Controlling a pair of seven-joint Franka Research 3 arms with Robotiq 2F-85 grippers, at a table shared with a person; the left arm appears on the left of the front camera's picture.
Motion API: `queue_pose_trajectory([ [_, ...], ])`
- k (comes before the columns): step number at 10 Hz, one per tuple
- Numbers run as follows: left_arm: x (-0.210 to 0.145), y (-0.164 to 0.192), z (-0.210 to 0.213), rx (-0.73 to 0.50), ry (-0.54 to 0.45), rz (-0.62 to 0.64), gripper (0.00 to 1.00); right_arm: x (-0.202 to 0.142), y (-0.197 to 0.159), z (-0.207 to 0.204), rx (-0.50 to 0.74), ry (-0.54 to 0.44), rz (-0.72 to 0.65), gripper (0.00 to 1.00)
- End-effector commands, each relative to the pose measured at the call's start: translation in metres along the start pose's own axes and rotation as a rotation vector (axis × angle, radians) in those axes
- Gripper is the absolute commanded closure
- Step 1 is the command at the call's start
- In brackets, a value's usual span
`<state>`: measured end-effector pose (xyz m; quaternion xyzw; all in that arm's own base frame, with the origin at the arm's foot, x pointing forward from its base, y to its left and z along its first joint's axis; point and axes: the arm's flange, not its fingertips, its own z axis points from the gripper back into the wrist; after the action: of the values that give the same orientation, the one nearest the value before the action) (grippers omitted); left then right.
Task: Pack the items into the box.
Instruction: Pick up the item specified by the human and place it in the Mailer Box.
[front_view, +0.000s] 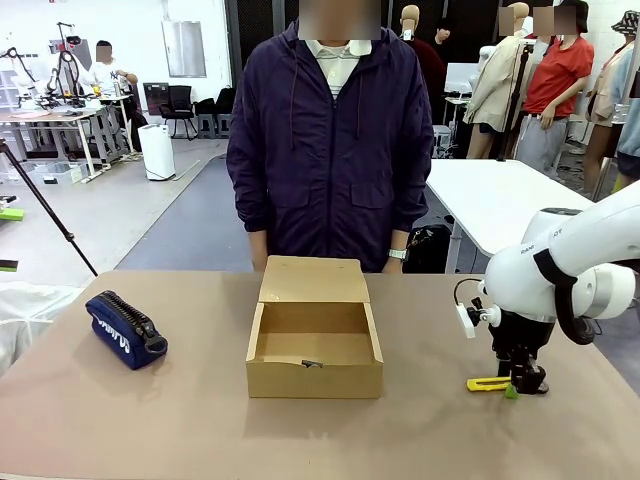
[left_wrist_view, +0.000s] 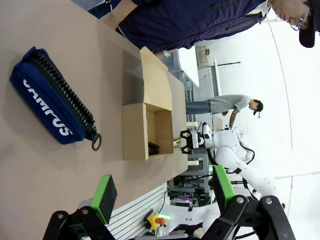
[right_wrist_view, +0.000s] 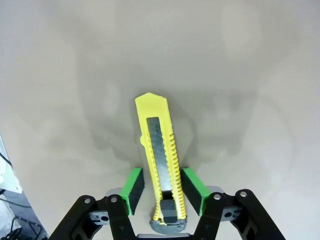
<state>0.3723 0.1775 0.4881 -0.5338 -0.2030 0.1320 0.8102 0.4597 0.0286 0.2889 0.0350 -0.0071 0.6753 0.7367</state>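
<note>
Yellow moulded plastic forms the shell of the utility knife (right_wrist_view: 159, 160). It is slim, flat and stiff, with a ribbed slider track along one edge, a grey blade strip down the middle and a black cap at the rear. I judge it light and rigid. The smooth flanks may slip under a weak pinch, and the low profile leaves little height above the table (front_view: 200, 430) for the pads to bite.

The knife lies flat on the matte tan tabletop, well to the right of the box (front_view: 314, 382), with its pointed tip away from the wrist.

My right gripper (right_wrist_view: 163, 189) is down at the table, with its green pads (right_wrist_view: 134, 187) bracketing the rear third of the handle, across the narrow width. The jaws are narrow, but I cannot tell whether both pads touch. Holding this close to the cap end may let the tip droop on the lift.

My left gripper (left_wrist_view: 165, 192) is spread wide and holds nothing.

The box is plain corrugated cardboard, shallow, with its hinged flap folded back toward the person. The small black gadget (front_view: 312, 363) lies on its floor near the front wall.

A navy fabric zip pouch (front_view: 125, 328) sits well to the left of the box.
</note>
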Motion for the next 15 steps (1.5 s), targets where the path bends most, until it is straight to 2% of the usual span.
queue_pose_trajectory([
  [1, -0.001, 0.000, 0.002, -0.002, 0.011, -0.016, 0.00, -0.004, 0.006, -0.009, 0.018, -0.036, 0.031, 1.00],
  [12, -0.001, 0.000, 0.002, -0.002, 0.011, -0.016, 0.00, -0.004, 0.010, -0.006, 0.039, -0.044, 0.042, 1.00],
  [13, -0.001, 0.000, 0.002, -0.002, 0.011, -0.016, 0.00, -0.002, 0.011, 0.000, 0.053, -0.041, 0.060, 1.00],
  [15, -0.001, 0.000, 0.002, -0.002, 0.011, -0.016, 0.00, 0.001, 0.015, 0.044, 0.109, 0.057, 0.081, 1.00],
])
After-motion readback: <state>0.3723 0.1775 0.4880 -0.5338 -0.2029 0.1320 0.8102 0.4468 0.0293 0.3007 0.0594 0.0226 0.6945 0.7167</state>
